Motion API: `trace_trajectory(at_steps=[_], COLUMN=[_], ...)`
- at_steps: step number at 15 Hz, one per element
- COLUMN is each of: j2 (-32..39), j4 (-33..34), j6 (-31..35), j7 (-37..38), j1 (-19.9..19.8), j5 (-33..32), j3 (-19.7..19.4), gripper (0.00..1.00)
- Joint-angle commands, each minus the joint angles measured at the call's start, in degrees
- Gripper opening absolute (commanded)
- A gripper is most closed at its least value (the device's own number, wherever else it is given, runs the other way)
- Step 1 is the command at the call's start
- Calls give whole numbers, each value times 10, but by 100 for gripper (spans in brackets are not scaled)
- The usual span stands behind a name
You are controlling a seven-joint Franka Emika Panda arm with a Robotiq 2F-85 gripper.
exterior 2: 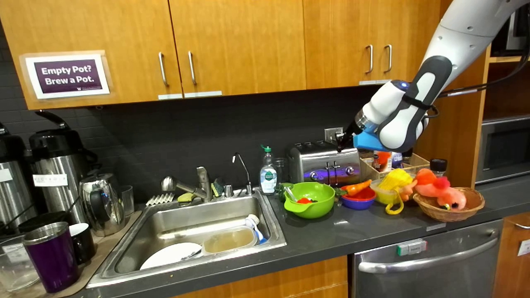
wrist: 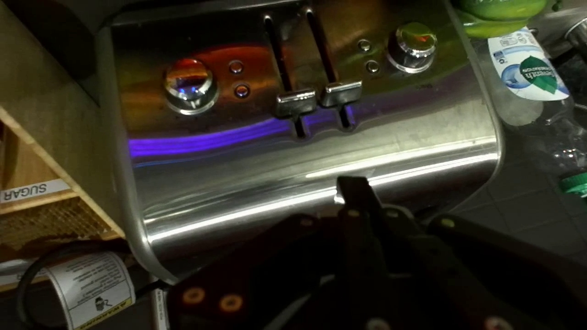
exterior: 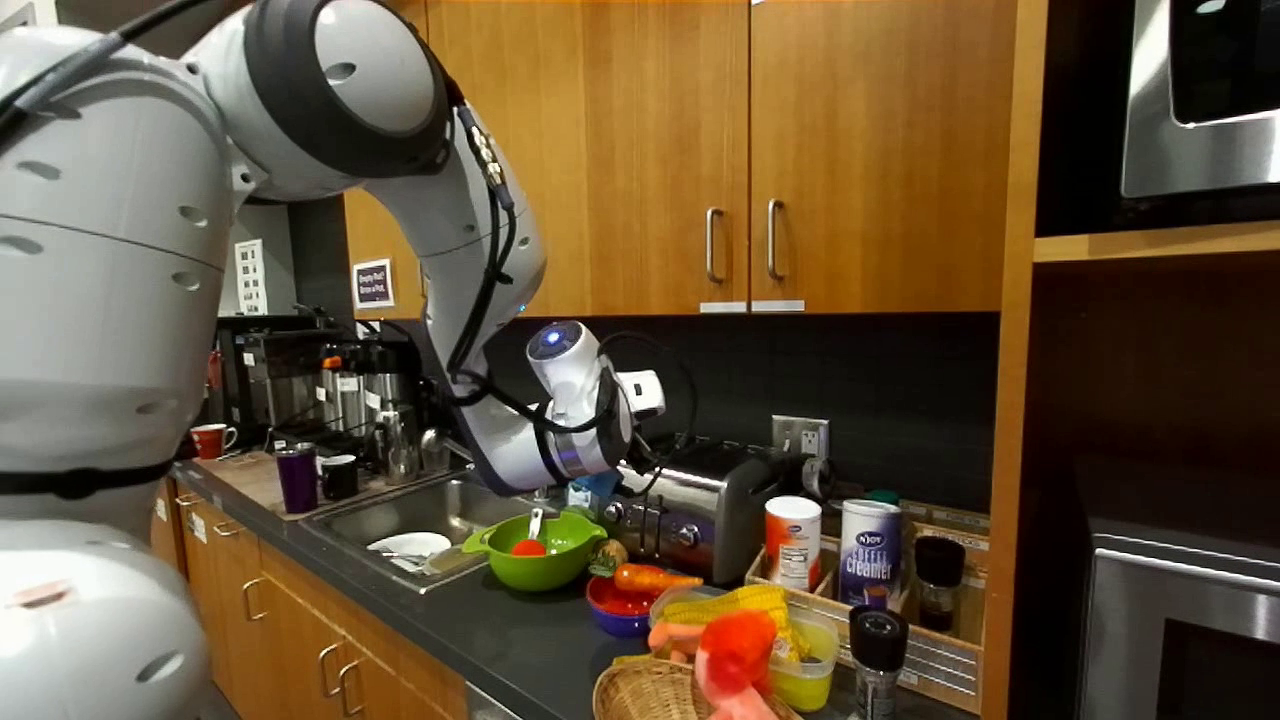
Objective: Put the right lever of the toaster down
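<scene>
Sensibly, in an exterior view, the soap bottle (exterior 2: 268,178) at mid-frame stands by the sink (exterior 2: 194,225); farther right, the toaster (exterior 2: 321,159) sits near an outlet (exterior 2: 332,133), likely for power, its right lever (wrist: 296,103) raised in the wrist view; near its top, the gripper (exterior 2: 340,145) has fingers together, presumably for pressing.

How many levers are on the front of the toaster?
2 in the wrist view: one lever nearer the SUGAR label, another lever nearer the clear bottle; none seem hidden.
</scene>
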Motion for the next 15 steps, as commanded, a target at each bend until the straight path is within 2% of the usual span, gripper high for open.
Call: trace_trajectory(at_steps=[1,15], j2=[26,72], j4=[19,56], j6=[11,3], j7=[18,27], j1=[-20,-80], j5=[-10,-20], j3=[15,74], gripper=[0,0])
